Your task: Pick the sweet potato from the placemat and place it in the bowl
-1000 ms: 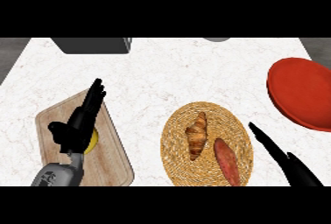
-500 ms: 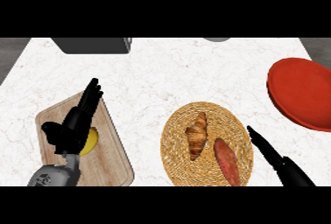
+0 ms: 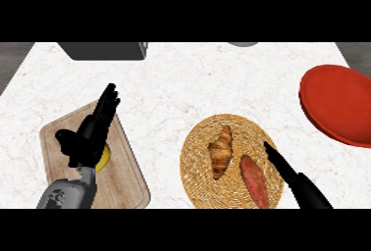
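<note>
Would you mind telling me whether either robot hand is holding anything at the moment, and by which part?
Nothing is held. The right robot hand lies open beside the long orange sweet potato on the round woven placemat; the left robot hand rests open over the wooden cutting board.

A long, reddish-orange sweet potato [image 3: 254, 182] with tapered ends lies flat on a round woven straw placemat [image 3: 199, 147] — on the mat's right half, toward its near edge, its length running from upper left to lower right. Well apart from the placemat, up and to its right, sits a wide red bowl [image 3: 339, 104] — partly cut off by the view's right edge.
</note>
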Motion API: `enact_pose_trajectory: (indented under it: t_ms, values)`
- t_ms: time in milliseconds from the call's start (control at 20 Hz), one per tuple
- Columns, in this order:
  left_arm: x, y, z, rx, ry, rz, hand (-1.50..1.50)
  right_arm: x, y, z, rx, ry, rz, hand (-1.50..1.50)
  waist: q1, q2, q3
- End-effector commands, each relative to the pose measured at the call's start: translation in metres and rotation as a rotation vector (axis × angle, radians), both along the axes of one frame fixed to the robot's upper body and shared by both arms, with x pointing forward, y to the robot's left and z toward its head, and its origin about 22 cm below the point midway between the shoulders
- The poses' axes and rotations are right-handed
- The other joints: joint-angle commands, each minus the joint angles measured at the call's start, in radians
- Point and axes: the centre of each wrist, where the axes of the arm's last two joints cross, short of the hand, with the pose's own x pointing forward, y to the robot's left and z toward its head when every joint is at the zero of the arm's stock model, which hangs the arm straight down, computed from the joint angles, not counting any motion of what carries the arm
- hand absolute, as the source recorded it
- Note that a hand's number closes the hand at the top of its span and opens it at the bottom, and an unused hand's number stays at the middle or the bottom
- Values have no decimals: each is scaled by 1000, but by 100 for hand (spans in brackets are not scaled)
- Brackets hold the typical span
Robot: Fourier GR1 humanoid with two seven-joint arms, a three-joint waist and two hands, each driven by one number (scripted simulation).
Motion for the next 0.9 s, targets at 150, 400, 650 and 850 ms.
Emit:
enact_pose_trajectory:
  t_ms: [150,400,650,850]
  values:
    - [-10,2,0,12,-18,-5,0,-4,-11,-30,-17,-1,0,-150,1,0,0]
    - [-2,25,-3,6,-4,-6,0,17,-8,-28,-203,17,-51,-150,4,0,0]
    - [-5,5,9,14,-10,12,0,16,16,-63,-246,42,15,-150,5,0,0]
    - [5,-8,2,4,1,-6,0,29,-4,-65,-173,45,21,-150,1,0,0]
